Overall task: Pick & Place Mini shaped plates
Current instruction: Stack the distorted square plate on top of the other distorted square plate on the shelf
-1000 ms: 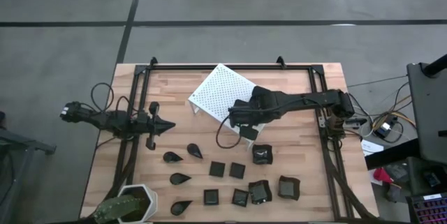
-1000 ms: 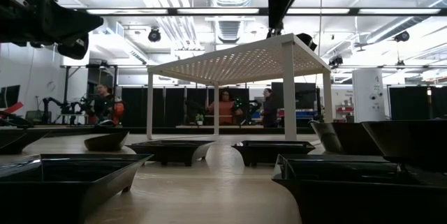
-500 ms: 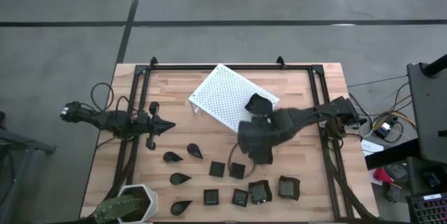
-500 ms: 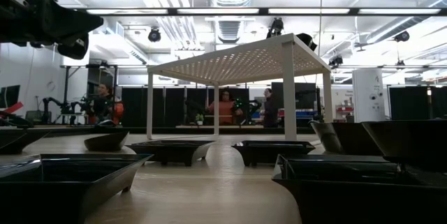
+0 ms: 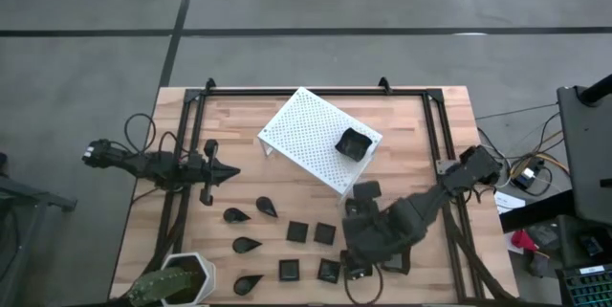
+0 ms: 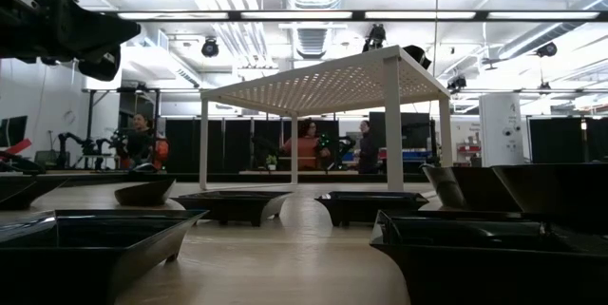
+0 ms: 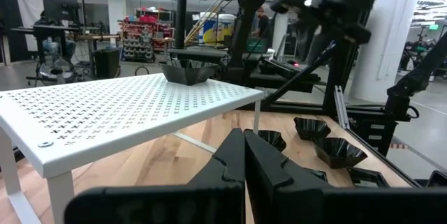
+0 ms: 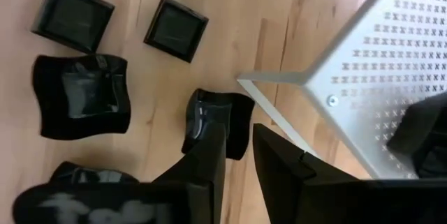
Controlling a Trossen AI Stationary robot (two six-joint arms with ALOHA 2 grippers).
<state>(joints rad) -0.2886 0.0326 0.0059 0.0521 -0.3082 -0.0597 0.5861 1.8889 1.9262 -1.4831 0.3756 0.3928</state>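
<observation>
Placed: one wavy-rimmed plate (image 5: pixel 353 143) sits on the white perforated rack (image 5: pixel 304 138), near its right corner.
Right gripper (image 8: pixel 237 155): jaws slightly apart, empty, above a wavy-rimmed square plate (image 8: pixel 234 121) on the counter (image 5: pixel 421 140) beside the rack leg.
Relation: that plate lies directly ahead of the jaws.
Left gripper (image 7: pixel 243 155): jaws together, idle at counter's left, well apart from the plates.
Nearer arm: right.

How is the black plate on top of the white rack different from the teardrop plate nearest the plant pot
The plate on the rack is squarish with a raised wavy rim; the teardrop plate is smaller and tapers to a point. The first sits up on the white rack, the second lies on the table. Both are glossy black.
</observation>
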